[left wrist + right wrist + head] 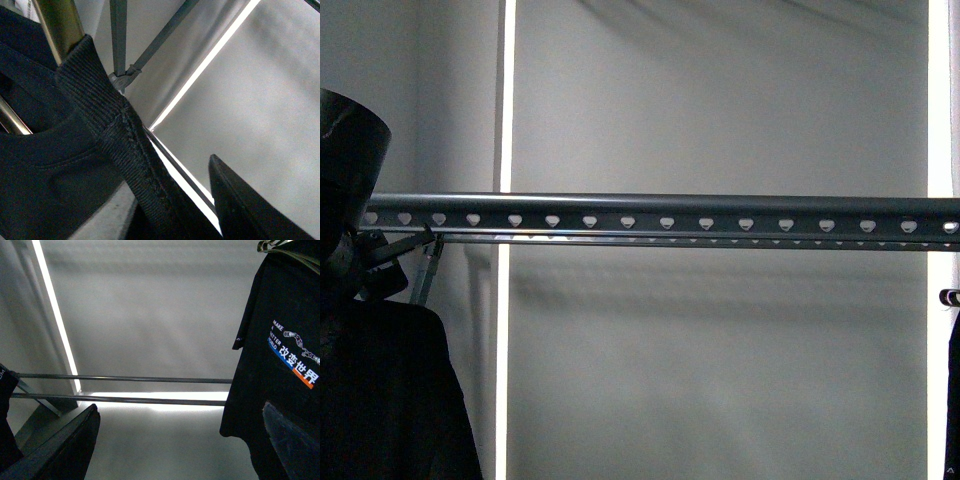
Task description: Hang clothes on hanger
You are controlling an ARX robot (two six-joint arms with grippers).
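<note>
The hanger (660,213) is a dark grey rail with a row of pale holes, running across the front view. The clothes (390,400), a black T-shirt, hang at the lower left below the rail's left end. My left gripper (375,262) is shut on them just under the rail. In the left wrist view the ribbed collar (100,115) wraps the shiny metal coat hanger bar (60,25), and one dark finger (240,210) shows beside it. My right gripper (180,450) is open and empty, and its fingers (65,450) frame bare wall.
A second black T-shirt with coloured lettering (280,365) hangs by my right gripper; its edge and hook (950,297) show at the far right of the front view. Slanted grey legs (120,45) meet near the collar. Two thin lower bars (125,378) cross behind. A grey wall stands behind.
</note>
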